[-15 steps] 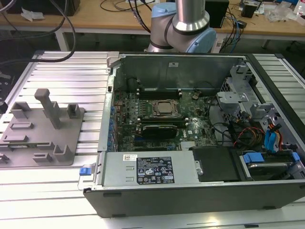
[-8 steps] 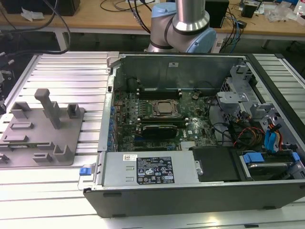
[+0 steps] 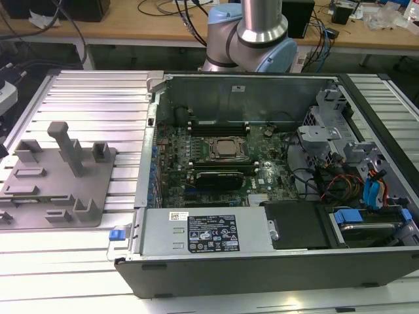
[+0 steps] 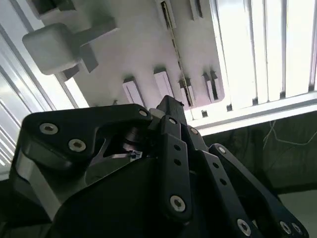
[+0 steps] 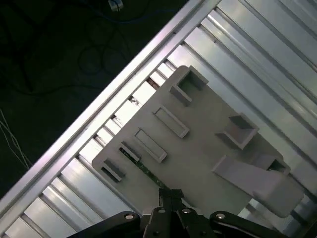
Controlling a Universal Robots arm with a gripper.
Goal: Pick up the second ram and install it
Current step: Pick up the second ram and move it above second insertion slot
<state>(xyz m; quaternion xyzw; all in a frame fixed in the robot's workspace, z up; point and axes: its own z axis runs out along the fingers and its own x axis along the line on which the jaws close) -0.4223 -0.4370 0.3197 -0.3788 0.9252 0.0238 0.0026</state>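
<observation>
robot arm [image 3: 262, 26]: just the 1
open computer case [image 3: 366, 114]: 1
motherboard [image 3: 173, 140]: 1, inside the case
processor socket [image 3: 222, 148]: 1
silver power supply box [image 3: 157, 235]: 1
grey tray [image 3: 98, 193]: 1
tall post [image 3: 69, 149] on the tray: 1
green ram stick [image 5: 142, 166]: 1 as far as I can make out
ribbed metal table [image 3: 85, 98]: 1
wooden bench [image 3: 163, 26] at the back: 1

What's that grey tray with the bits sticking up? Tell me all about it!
The grey tray looks like matte plastic. It is a flat plate lying on the ribbed metal table, to the exterior view's left of the open computer case. One tall post with a wider top, several small blocks and shallow rectangular frames rise from it. A thin green ram stick stands on edge between small holders near one edge.
</observation>
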